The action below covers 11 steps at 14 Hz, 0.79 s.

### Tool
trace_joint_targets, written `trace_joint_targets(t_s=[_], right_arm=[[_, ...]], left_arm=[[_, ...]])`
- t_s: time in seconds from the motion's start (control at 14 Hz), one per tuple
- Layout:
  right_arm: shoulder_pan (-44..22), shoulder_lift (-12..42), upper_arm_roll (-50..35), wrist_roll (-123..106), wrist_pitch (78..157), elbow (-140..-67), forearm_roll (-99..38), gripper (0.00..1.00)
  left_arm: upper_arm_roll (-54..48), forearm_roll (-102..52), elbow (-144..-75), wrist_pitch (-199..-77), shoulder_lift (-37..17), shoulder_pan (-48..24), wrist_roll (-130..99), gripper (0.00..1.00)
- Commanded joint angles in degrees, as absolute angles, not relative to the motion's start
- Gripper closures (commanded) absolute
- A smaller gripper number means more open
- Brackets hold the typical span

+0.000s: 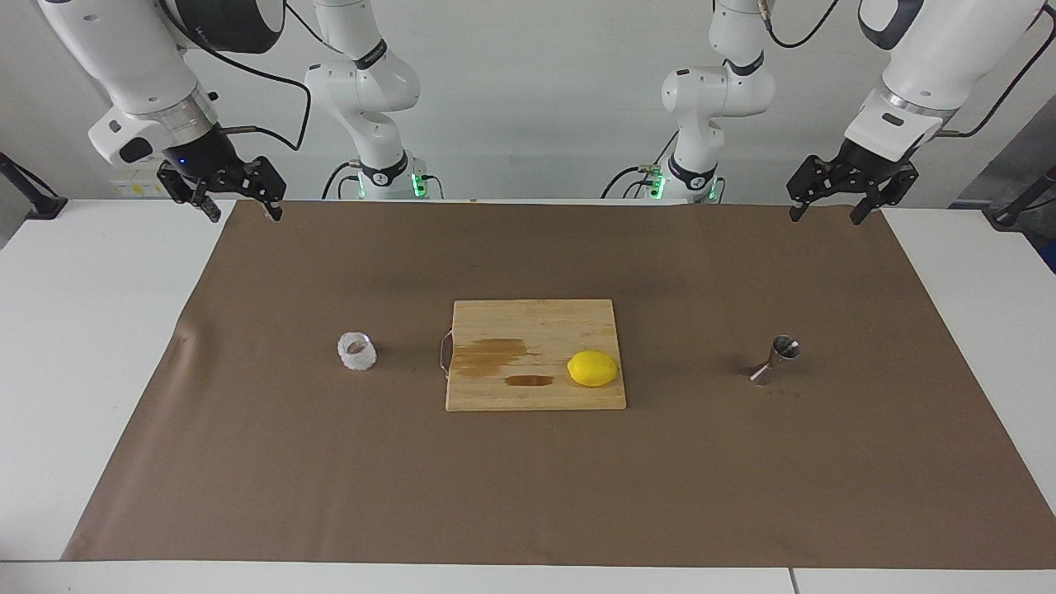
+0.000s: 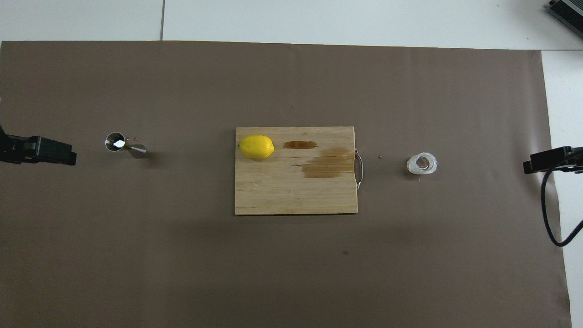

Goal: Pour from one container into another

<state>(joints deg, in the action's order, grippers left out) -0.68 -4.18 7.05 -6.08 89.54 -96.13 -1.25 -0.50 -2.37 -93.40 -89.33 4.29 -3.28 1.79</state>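
Observation:
The clear glass cup (image 1: 356,351) with a bumpy whitish wall stands upright on the brown mat, toward the right arm's end of the table; it also shows in the overhead view (image 2: 422,164). The steel hourglass jigger (image 1: 777,359) stands upright toward the left arm's end, also seen from overhead (image 2: 123,145). My right gripper (image 1: 241,213) hangs open and empty high over the right arm's end of the mat, well away from the cup. My left gripper (image 1: 827,216) hangs open and empty high over the left arm's end of the mat, well away from the jigger. Both arms wait.
A wooden cutting board (image 1: 535,322) with a metal handle and dark wet stains lies mid-table between cup and jigger. A yellow lemon (image 1: 592,368) rests on it, on the jigger's side. The brown mat (image 1: 528,495) covers most of the white table.

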Motion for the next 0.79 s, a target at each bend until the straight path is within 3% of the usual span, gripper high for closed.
trace_joint_targets(t_s=[0.0,0.71], right_arm=[[0.1,-4.5,6.3,-5.4,88.5,-95.9,-1.2,0.0],[0.0,-4.5,6.3,-5.4,88.5,-95.9,-1.2,0.0]], left_arm=[[0.2,-1.4,-94.5,-88.8,5.4,-4.2,1.7,0.0],[0.4,-1.8,-97.8,-90.3,6.7,-3.1,0.8,0.0]])
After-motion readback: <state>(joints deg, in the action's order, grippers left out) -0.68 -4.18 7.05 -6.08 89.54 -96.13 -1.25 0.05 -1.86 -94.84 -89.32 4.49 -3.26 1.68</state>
